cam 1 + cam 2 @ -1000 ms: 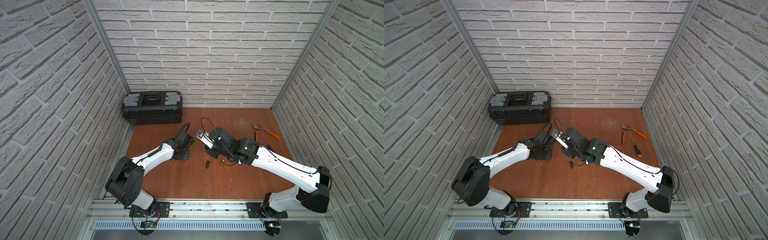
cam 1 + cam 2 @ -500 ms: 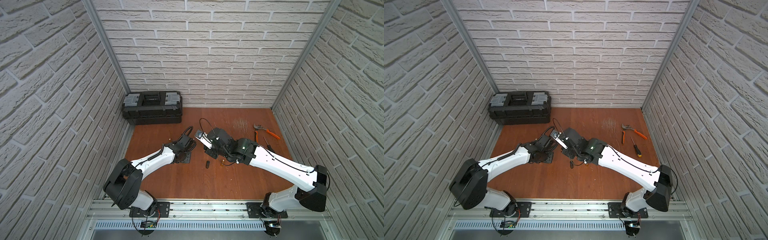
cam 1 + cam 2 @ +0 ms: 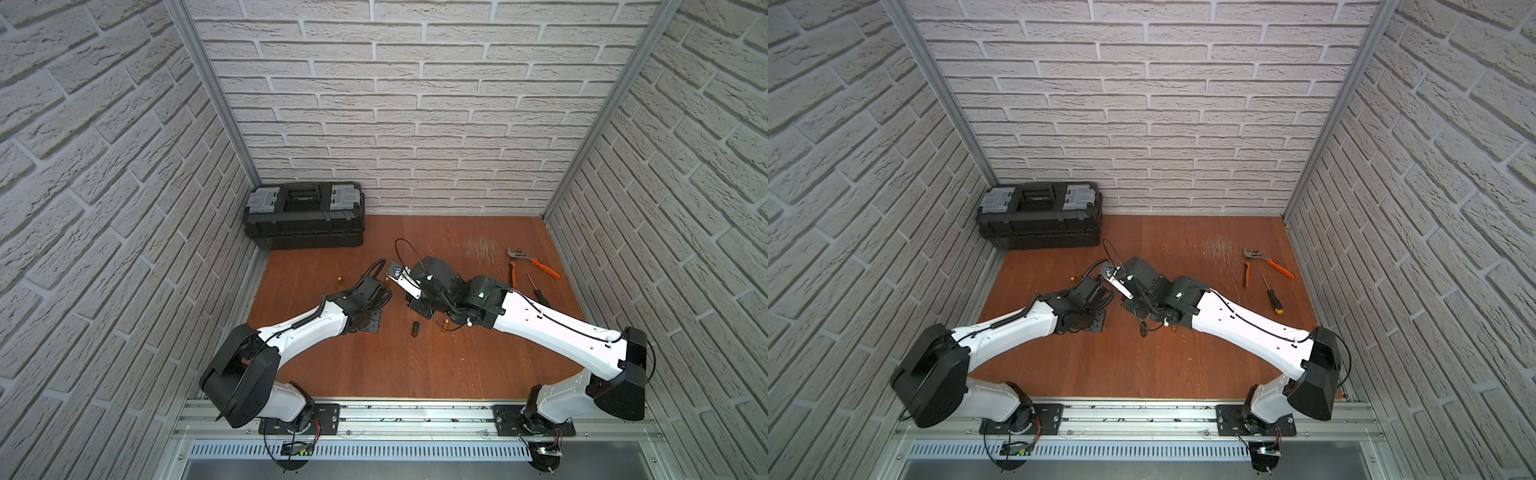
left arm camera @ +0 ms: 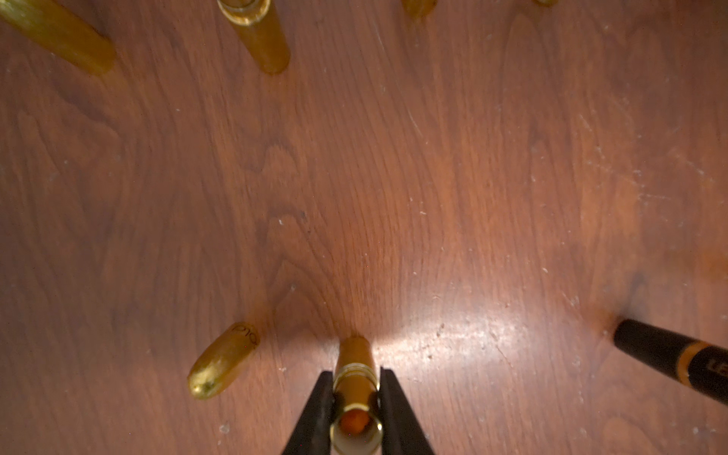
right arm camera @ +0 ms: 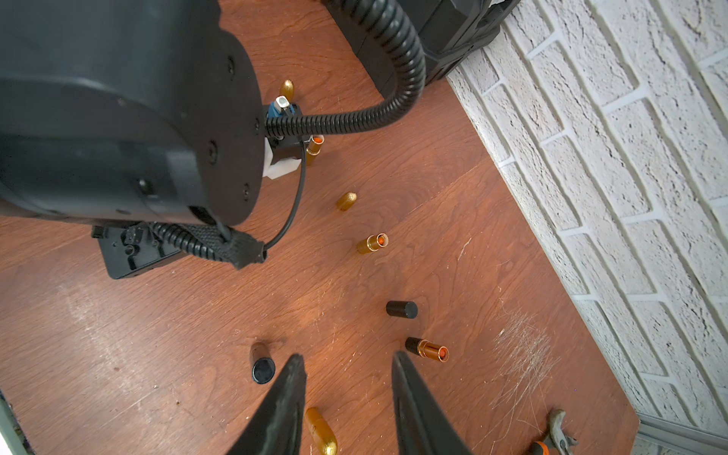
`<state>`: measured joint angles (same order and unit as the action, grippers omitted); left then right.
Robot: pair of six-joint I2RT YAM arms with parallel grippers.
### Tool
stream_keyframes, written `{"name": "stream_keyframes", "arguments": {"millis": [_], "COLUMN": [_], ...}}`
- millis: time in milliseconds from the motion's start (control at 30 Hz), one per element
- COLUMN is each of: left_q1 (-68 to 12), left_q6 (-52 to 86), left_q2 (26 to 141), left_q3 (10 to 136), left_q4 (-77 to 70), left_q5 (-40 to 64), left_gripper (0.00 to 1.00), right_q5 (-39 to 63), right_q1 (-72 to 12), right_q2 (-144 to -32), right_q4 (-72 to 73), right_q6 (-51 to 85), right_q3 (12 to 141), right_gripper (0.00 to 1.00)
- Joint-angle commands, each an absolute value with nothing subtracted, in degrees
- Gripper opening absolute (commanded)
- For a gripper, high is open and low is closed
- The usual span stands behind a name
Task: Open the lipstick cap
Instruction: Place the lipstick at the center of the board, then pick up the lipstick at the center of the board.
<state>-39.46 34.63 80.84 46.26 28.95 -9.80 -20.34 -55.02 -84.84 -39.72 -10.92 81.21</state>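
The gold lipstick tube [image 4: 354, 398] is seen standing on the wooden table [image 4: 433, 177], clamped between the fingers of the left gripper [image 4: 354, 372], with its orange stick exposed at the uncapped top. A gold cap [image 4: 222, 360] stands upright just beside that gripper. The right gripper [image 5: 347, 354] is held with its fingers apart, and nothing is seen between them.

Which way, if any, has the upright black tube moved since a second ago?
No. The black tube stands where it did, same offset from the toolbox.
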Motion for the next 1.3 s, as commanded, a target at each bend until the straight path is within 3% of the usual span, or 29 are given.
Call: {"name": "stream_keyframes", "arguments": {"millis": [0, 300, 567, 833, 1267], "left_q1": [-39.86, -39.73, -37.88, -40.54, -50.91], "left_q6": [35.28, 34.49, 33.07, 31.91, 30.67], "left_q2": [79.69, 79.56, 78.09, 85.64, 102.90], "left_q3": [45.18, 48.20, 60.00, 73.14, 85.78], "left_q4": [28.04, 30.30, 41.90, 51.48, 54.11], "left_q5": [-10.29, -10.72, -4.89, 5.62, 5.04], "left_gripper": [0.25, 0.41, 0.54, 0.55, 0.55], "right_q5": [-20.13, -20.17, -19.13, -22.11, -28.18], "right_q1": [-55.29, -55.36, -55.29, -55.30, -55.33], "right_q2": [-85.51, -85.88, -82.29, -74.55, -61.82], "right_q4": [-39.11, -39.19, -39.42, -42.44, -46.12], "right_q6": [-10.81, -11.06, -10.52, -8.34, -4.79], "right_q3": [82.60, 83.03, 82.81, 82.66, 77.28], "right_gripper": [0.39, 0.38, 0.38, 0.38, 0.40]}}
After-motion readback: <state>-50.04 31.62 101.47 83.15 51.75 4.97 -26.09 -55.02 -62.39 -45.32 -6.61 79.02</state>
